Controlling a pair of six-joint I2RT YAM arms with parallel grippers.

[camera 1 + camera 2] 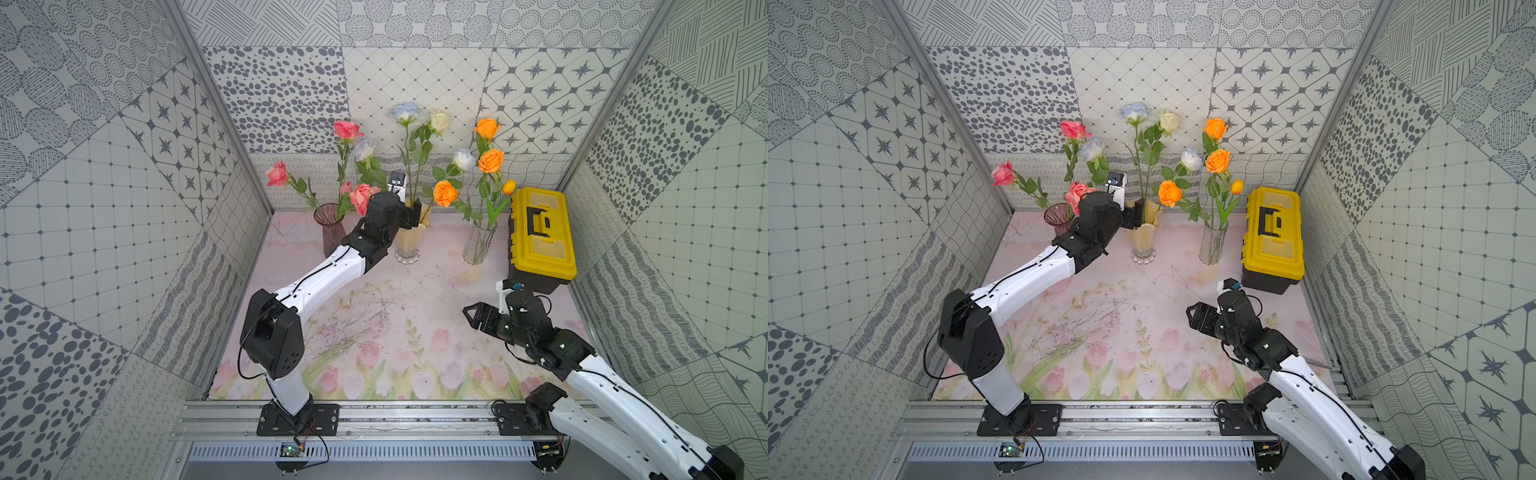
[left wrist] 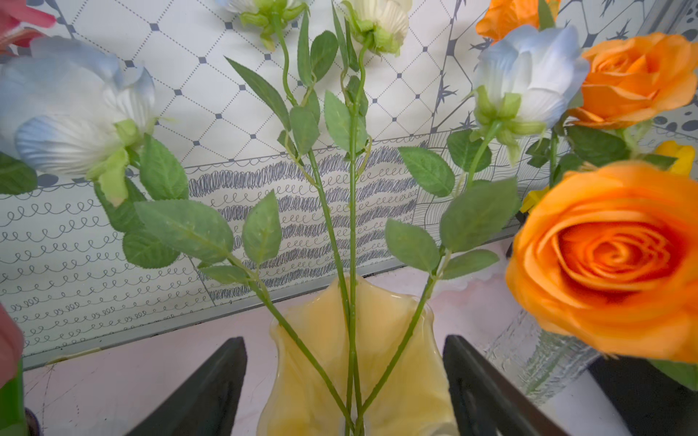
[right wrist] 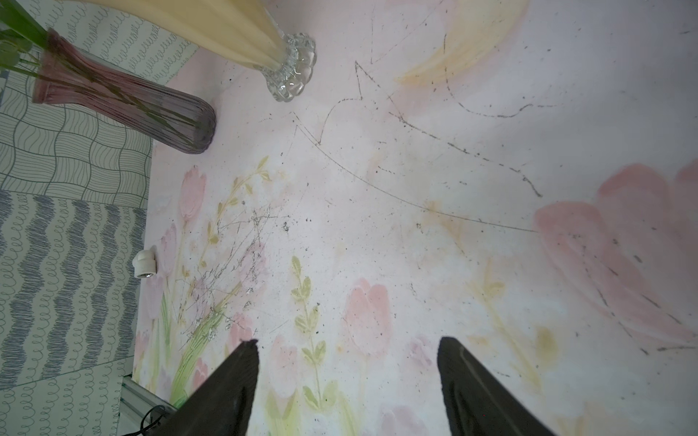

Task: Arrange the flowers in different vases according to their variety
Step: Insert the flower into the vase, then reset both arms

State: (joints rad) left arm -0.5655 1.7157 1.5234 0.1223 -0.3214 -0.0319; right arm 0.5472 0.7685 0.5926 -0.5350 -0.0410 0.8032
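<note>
Three vases stand in a row at the back of the mat. The purple vase [image 1: 330, 232] holds pink roses [image 1: 347, 129], the cream vase [image 1: 409, 243] holds several white and pale-blue roses [image 1: 404, 111], and the clear vase [image 1: 478, 245] holds orange roses [image 1: 491, 160] and a small orange tulip [image 1: 508, 186]. My left gripper [image 1: 411, 210] is open at the cream vase's rim [image 2: 377, 339]. In the left wrist view its fingers [image 2: 226, 377] stand either side of the rim, apart from the green stems [image 2: 353, 264]. My right gripper [image 1: 469, 313] hangs open over bare mat [image 3: 348, 341], holding nothing.
A yellow-and-black toolbox [image 1: 540, 237] sits at the back right, next to the clear vase. Patterned walls close in three sides. An aluminium rail [image 1: 374, 419] runs along the front. A small white fitting [image 3: 145, 264] lies at the mat's left edge.
</note>
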